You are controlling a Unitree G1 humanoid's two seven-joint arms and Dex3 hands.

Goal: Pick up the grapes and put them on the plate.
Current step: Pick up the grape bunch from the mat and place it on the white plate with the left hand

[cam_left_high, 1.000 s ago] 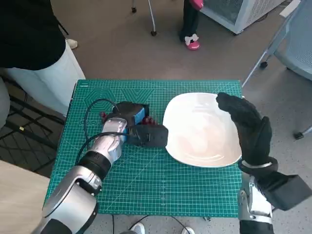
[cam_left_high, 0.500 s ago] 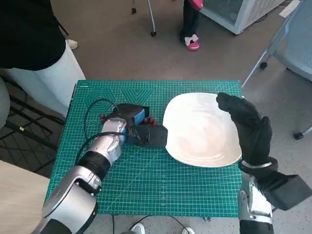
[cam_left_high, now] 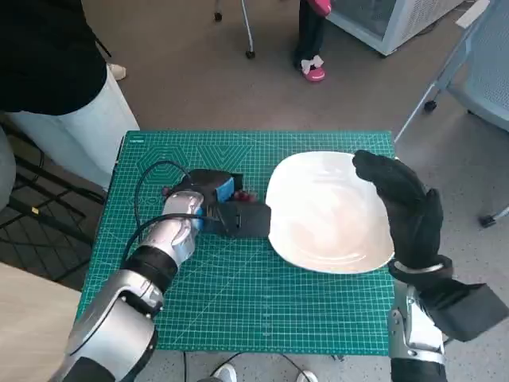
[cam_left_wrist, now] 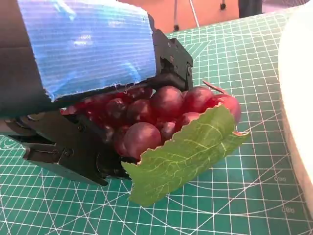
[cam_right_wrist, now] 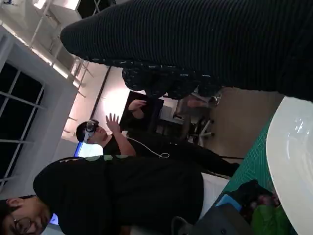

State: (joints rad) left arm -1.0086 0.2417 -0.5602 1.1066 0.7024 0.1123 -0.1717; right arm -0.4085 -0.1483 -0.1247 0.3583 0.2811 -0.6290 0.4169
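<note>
Nearest the robot, a green cutting mat (cam_left_high: 262,306) with a printed grid covers the small table. On it the left hand (cam_left_high: 208,191), black with blue tape over its back, lies closed around the bunch of red grapes (cam_left_wrist: 156,115); in the left wrist view the black fingers (cam_left_wrist: 73,152) cup the fruit from beneath and a serrated green leaf (cam_left_wrist: 188,152) juts out in front of the bunch, low over the mat. The grapes sit left of the white plate (cam_left_high: 330,211), just beside its rim and not on it. A black cable (cam_left_high: 147,187) loops over the mat behind the left wrist. The right hand (cam_left_high: 402,203), in its black knitted glove, is raised over the plate's right edge with its fingers together and nothing in it. Beyond the table lies a brownish floor (cam_left_high: 191,72). A person in a black top and white trousers (cam_left_high: 67,119) stands at the table's left corner. Farther off are a small pink shoe (cam_left_high: 316,72), chair legs on casters (cam_left_high: 250,52) and a white appliance (cam_left_high: 390,20). In the right wrist view, a person in black (cam_right_wrist: 122,188) fills the foreground and another (cam_right_wrist: 105,132) wears a headset, one palm raised.
</note>
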